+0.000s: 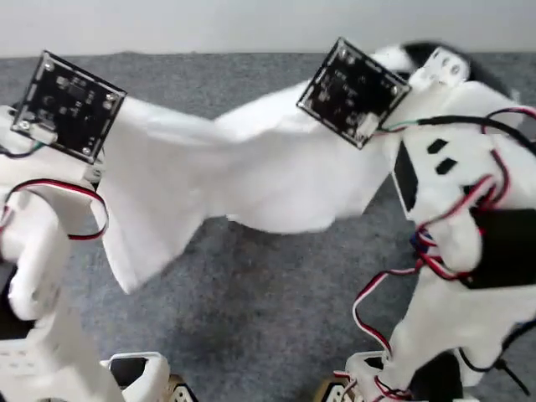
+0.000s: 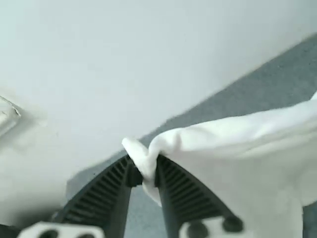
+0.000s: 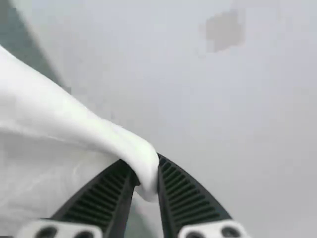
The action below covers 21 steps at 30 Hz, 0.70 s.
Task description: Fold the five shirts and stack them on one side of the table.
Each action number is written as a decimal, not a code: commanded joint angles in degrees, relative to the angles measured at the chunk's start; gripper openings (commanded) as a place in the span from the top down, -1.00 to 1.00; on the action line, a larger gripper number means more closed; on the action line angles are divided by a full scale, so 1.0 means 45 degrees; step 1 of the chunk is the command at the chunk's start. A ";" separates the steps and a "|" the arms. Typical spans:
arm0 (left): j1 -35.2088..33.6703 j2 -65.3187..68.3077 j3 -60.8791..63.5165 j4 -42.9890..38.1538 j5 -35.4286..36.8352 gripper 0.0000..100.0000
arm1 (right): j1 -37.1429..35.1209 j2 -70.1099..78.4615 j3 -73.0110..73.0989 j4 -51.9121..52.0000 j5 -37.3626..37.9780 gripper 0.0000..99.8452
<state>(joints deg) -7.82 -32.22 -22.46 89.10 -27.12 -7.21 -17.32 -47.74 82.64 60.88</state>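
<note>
Found the left gripper clenched on a bunched corner of the white shirt, cloth squeezed between its ribbed black fingers and poking out just past the tips. Found the right gripper likewise pinched tight on another fold of the same shirt, fabric draping away to one side of it. Saw, from above, the shirt slung between the two grippers, sagging in the middle, one loose end hanging below the left gripper toward the grey table. Noted a square black camera board right over the left gripper and a second board over the right, both hiding the grasp points from above. Noted red and black wires looped along the right arm, close behind its gripper. Beyond both sets of fingertips, a pale wall.
</note>
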 commanded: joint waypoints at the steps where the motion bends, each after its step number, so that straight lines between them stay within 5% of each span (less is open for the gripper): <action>1: 0.0117 -0.0254 -0.0420 -0.0586 -0.0684 0.97 | -0.0049 -0.0615 -0.1016 -0.1729 0.1211 0.98; 10: 0.1328 -0.0274 -0.0420 -0.0645 -0.1270 0.97 | -0.0322 -0.0987 -0.1153 -0.4425 0.3126 0.98; 21: 0.1231 -0.0371 -0.2960 -0.0234 -0.1250 0.97 | 0.1084 -0.2803 -0.1074 -0.4405 0.3477 0.98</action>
<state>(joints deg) -2.29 -32.84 -31.60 88.31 -32.04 -5.10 -28.13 -51.08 64.09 76.09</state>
